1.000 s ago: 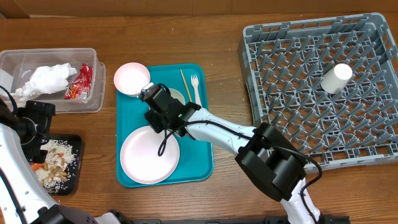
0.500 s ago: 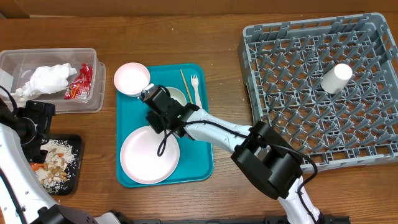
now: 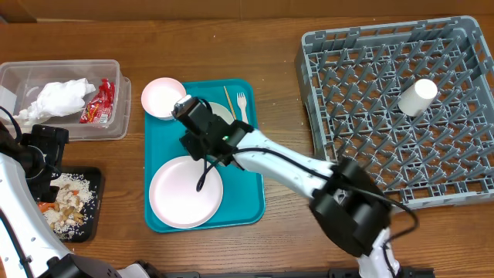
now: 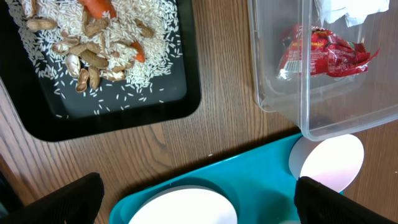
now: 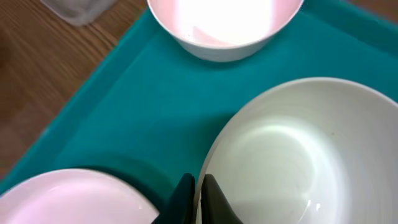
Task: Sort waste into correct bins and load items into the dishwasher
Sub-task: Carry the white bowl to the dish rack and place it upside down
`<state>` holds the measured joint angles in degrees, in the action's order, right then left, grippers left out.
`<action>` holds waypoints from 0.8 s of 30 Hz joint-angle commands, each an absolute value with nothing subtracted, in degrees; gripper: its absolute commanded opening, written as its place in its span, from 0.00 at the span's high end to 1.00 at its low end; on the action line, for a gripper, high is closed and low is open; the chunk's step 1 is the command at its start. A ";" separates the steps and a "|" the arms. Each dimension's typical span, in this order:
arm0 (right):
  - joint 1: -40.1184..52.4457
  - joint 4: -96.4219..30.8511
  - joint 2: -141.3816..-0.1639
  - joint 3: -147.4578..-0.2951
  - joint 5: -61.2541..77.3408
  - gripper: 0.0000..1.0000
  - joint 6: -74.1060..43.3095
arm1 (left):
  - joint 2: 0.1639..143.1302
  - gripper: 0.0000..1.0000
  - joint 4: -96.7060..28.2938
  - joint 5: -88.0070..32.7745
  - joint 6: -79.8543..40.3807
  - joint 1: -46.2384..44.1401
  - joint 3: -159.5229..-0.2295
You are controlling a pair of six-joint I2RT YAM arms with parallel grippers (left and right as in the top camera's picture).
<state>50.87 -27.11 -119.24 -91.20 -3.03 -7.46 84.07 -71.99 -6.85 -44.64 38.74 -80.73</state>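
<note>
My right gripper (image 5: pixel 197 186) is shut on the rim of the pale bowl (image 5: pixel 292 155), one finger inside and one outside; overhead it (image 3: pixel 207 126) covers most of that bowl (image 3: pixel 224 114) on the teal tray (image 3: pixel 247 193). The pinkish bowl (image 3: pixel 162 96) overhangs the tray's far left corner. The white plate (image 3: pixel 185 193) lies at the tray's front. A white fork (image 3: pixel 241 104) and a chopstick (image 3: pixel 228 100) lie at its far end. The small cup (image 3: pixel 417 96) lies in the grey dish rack (image 3: pixel 370 116). My left gripper (image 4: pixel 199 205) hangs open to the left of the tray, holding nothing.
The clear tub (image 3: pixel 116 127) at far left holds a crumpled napkin (image 3: pixel 58 96) and a red wrapper (image 3: pixel 99 104). The black tray (image 4: pixel 124 118) in front of it holds rice (image 4: pixel 149 37), peanuts and carrot (image 4: pixel 99 6). Bare wood lies between teal tray and rack.
My right gripper has closed onto the pale bowl's rim and shifted slightly toward the far end of the tray. The left arm has not moved.
</note>
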 commanded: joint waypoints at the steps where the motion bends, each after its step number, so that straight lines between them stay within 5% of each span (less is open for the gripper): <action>1: 47.27 -30.89 -107.61 -93.93 -5.04 0.96 -12.10 | 84.31 0.00 -71.94 -6.44 -44.14 38.87 -81.17; 9: 23.22 -44.14 -95.68 -93.93 9.58 0.96 -18.02 | 84.31 0.00 -71.94 -6.44 -44.14 38.87 -81.17; 15: -4.51 -42.48 -99.70 -93.78 58.52 0.96 -10.63 | 84.31 0.00 -71.94 -6.44 -44.14 38.87 -81.17; 24: -10.96 -38.00 -109.10 -93.78 63.13 0.96 -12.23 | 84.31 0.00 -71.92 -6.44 -44.14 38.87 -81.17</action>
<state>-11.00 -39.79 -106.65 -93.12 58.57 -11.70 84.07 -71.99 -6.85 -44.62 38.74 -80.73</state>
